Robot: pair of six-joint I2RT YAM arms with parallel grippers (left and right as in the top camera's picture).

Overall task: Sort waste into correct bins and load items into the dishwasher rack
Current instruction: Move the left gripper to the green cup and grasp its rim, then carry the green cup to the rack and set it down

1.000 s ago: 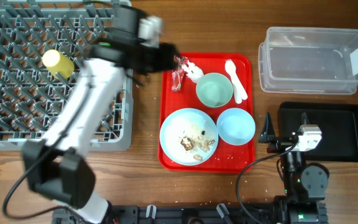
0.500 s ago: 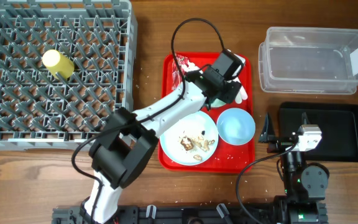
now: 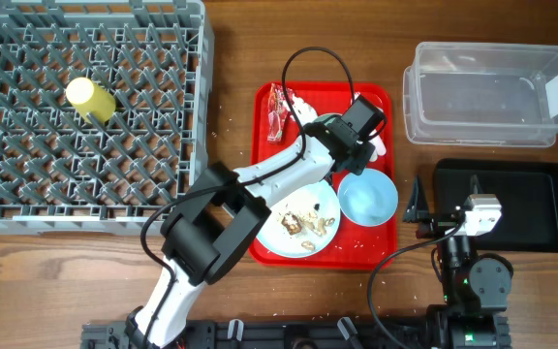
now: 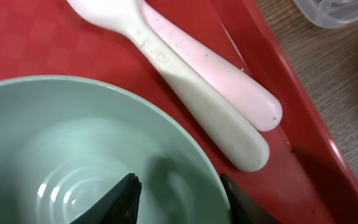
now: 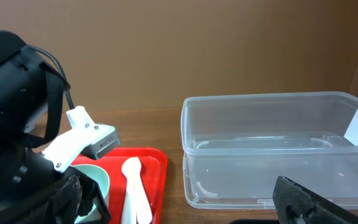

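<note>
— Whereabouts of the pale green bowl point(image 4: 73, 143)?
— On the red tray point(image 4: 284, 162), far half, right of centre, just beside the white cutlery point(image 4: 197, 112); straddled at the rim by the left pincer point(image 4: 178, 190), apart, one finger inside and one outside; not yet clamped, by the look of it.
— And the right pincer point(image 3: 417, 199)?
— Parked well apart, by the black tray point(image 3: 541, 208); spread wide in its own view, holding nothing.
— How to take the bowl cleanly?
— Sink a touch deeper so the pads bite below the lip; close square to the wall, not at a slant; lift straight up before swinging, or risk dragging the cutlery handles just beside the outer finger.
— Edges to mind?
— Raised tray rim close on the right; light blue bowl point(image 3: 368, 196) just beside, on the near side; plate point(image 3: 303, 218) with food scraps point(image 3: 294, 223) partly under the forearm; wrapper point(image 3: 278, 109) near the tray's far left corner.
— Room to move?
— Up and left, across the worktop point(image 3: 229, 97) between tray and dishwasher rack point(image 3: 27, 218); plenty of free pegs there, only the yellow cup point(image 3: 89, 97) lying near the middle; probably best to set the bowl tipped between pegs; mind the cable loop point(image 3: 303, 53) over the tray.
</note>
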